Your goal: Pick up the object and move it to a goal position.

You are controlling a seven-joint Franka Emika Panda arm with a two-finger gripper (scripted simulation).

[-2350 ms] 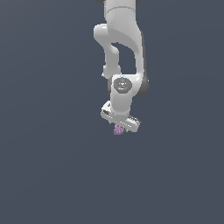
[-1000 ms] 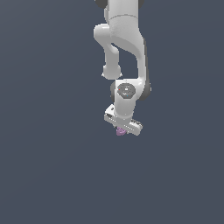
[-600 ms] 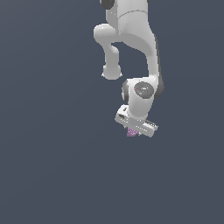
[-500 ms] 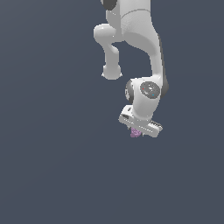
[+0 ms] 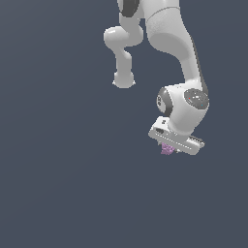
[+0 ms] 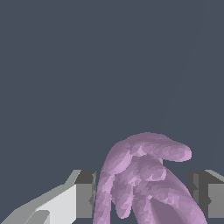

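The object [image 5: 167, 149] is a tiny pink-purple lumpy piece showing just under the white gripper [image 5: 169, 147] at the end of the white arm, right of centre in the exterior view. In the wrist view the object [image 6: 144, 179] fills the space between the two grey-padded fingers [image 6: 85, 194], which press on it from both sides. The gripper is shut on the object and holds it in the air. The fingertips are mostly hidden by the hand in the exterior view.
The white arm's links [image 5: 164, 38] come down from the top of the exterior view. Only a plain dark grey-blue background shows around the arm; no goal marker or other thing is in view.
The arm has swung toward the exterior view's right and slightly down, carrying the object with it. The gripper has stayed shut on the object throughout.
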